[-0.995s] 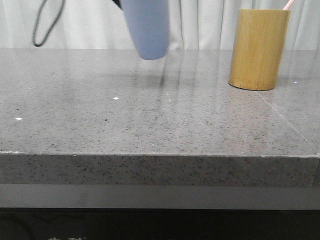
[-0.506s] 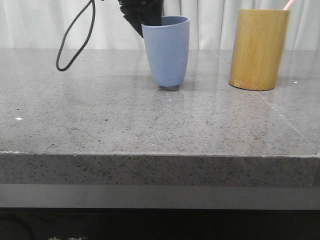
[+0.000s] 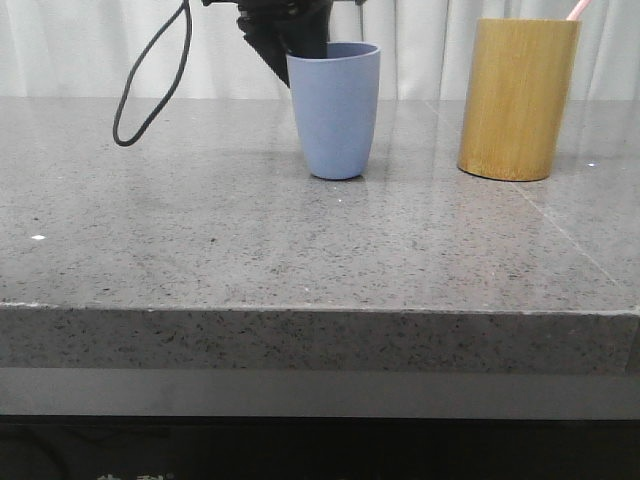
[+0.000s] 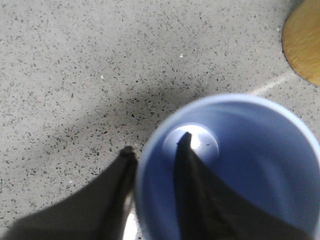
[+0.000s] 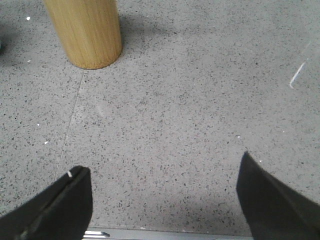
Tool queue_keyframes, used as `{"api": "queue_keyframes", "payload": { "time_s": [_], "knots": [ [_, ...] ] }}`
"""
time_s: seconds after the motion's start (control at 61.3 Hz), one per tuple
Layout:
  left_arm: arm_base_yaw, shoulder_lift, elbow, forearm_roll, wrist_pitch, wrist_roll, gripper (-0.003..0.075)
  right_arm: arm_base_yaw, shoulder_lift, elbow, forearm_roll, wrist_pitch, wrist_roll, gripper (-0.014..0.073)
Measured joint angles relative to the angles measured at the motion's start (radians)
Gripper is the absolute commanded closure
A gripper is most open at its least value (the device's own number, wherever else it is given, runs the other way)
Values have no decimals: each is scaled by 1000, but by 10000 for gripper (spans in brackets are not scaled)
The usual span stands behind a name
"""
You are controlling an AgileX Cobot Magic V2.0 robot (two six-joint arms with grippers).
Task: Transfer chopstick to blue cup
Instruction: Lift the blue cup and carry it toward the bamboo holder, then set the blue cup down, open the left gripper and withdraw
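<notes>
The blue cup (image 3: 333,110) stands upright on the grey stone table (image 3: 300,240), left of the tan bamboo cylinder (image 3: 518,98). My left gripper (image 3: 288,32) comes down from above at the cup's left rim. In the left wrist view it (image 4: 156,146) straddles the cup wall (image 4: 250,165), one finger inside and one outside, open at the rim. A pink chopstick tip (image 3: 577,9) pokes out of the bamboo cylinder; the rest is hidden. My right gripper (image 5: 162,162) is open and empty over bare table, some way from the bamboo cylinder (image 5: 85,30).
A black cable loop (image 3: 150,90) hangs from the left arm above the table's back left. The bamboo cylinder's base shows in the left wrist view (image 4: 305,40). White curtains close the back. The table's front edge runs across the front view.
The blue cup came down from mid-air in my left gripper and now rests on the table, shifted slightly right. The bamboo cylinder has not moved.
</notes>
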Motion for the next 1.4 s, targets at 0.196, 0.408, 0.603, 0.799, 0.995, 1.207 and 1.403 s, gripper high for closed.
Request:
{"api": "queue_keyframes", "payload": {
  "time_s": [0.196,0.408,0.603,0.799,0.995,1.207,1.403],
  "knots": [
    [0,-2,0,0,0,0,355,0,0,0,0,0,0,-9],
    [0,-61,0,-2,0,0,355,0,0,0,0,-26,0,-9],
    [0,-147,0,-5,2,0,355,0,2,0,0,-49,0,-9],
    [0,-253,54,-7,4,0,355,0,14,0,0,-51,0,-9],
    [2,-360,147,-7,6,0,355,0,75,0,0,-68,10,-9],
    [43,-527,341,-9,-28,0,355,-23,174,-33,26,-72,34,-9],
    [106,-782,713,-28,-191,0,355,-101,276,-111,153,-91,16,-9]
  ]
}}
